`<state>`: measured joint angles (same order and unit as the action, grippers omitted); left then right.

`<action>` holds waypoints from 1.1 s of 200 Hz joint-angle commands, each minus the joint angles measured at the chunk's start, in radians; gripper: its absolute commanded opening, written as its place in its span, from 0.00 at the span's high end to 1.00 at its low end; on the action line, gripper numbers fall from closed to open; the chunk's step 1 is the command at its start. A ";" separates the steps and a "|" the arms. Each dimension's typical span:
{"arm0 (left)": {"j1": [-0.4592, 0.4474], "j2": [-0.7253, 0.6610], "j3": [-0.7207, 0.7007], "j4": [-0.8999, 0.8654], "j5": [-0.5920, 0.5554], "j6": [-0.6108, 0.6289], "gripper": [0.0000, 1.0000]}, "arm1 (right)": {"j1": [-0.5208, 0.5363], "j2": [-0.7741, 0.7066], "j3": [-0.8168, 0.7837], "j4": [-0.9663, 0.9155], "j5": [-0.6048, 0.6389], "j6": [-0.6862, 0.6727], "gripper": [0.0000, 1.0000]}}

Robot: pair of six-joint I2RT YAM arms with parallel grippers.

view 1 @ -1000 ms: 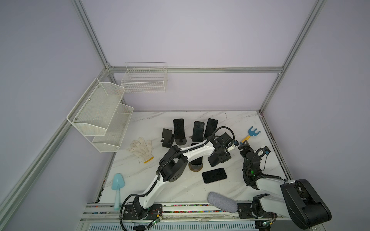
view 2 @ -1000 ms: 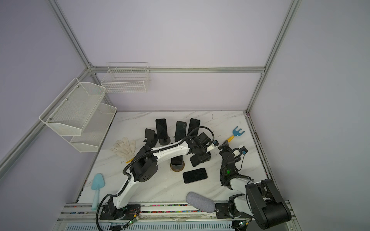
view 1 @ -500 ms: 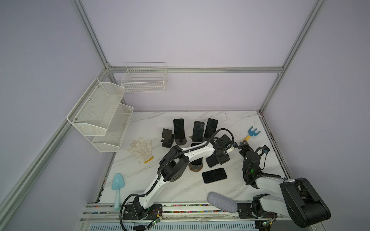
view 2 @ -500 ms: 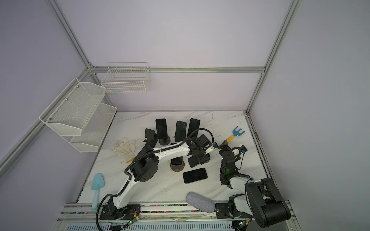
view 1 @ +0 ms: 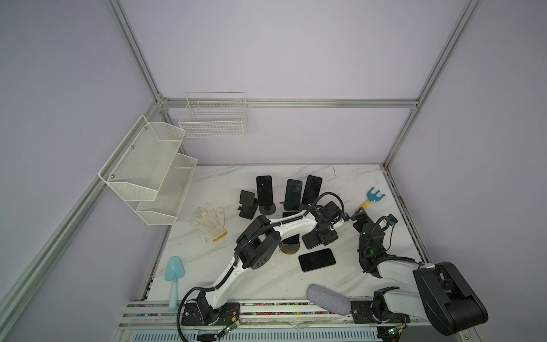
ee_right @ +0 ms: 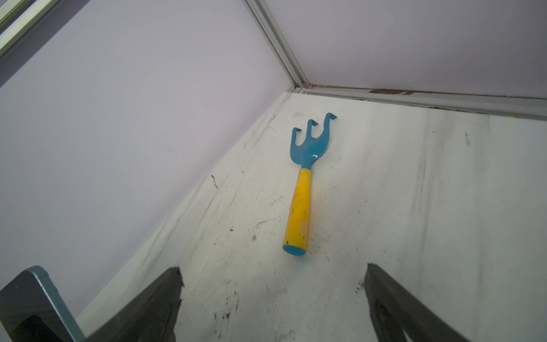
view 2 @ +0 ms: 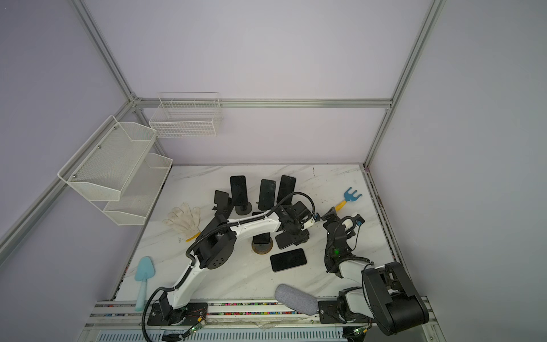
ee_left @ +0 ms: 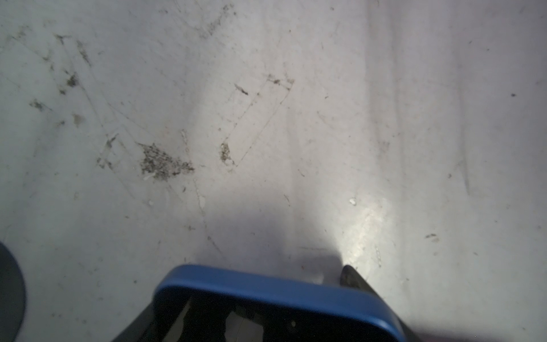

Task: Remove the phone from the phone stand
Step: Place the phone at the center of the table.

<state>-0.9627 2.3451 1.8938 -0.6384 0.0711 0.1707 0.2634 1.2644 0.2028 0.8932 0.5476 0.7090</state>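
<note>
Mesh shelf and wire basket hang on the walls. Three upright phones line the back of the counter; a phone stand under the left arm carries another. Grip: left jaws clamped on the blue-edged phone, off the stand, just right of it, near the flat phone; right jaws apart. Versus a second ago: clamped phone sits slightly further left, toward the stand; everything else unmoved.
</note>
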 commanded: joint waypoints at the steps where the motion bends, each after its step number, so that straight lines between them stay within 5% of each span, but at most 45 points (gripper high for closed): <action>1: -0.001 0.060 -0.029 -0.006 0.072 -0.026 0.28 | -0.002 0.012 0.028 -0.016 -0.003 -0.005 0.03; 97: 0.027 0.088 -0.028 -0.013 0.169 -0.061 0.24 | -0.003 0.027 0.055 -0.064 -0.006 0.000 0.03; 220: 0.032 0.057 -0.056 -0.019 0.157 -0.092 0.24 | -0.005 0.050 0.081 -0.091 -0.018 -0.007 0.03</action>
<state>-0.9306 2.3589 1.8938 -0.5705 0.2012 0.1135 0.2623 1.2984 0.2558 0.8249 0.5331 0.7055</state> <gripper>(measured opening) 0.759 0.974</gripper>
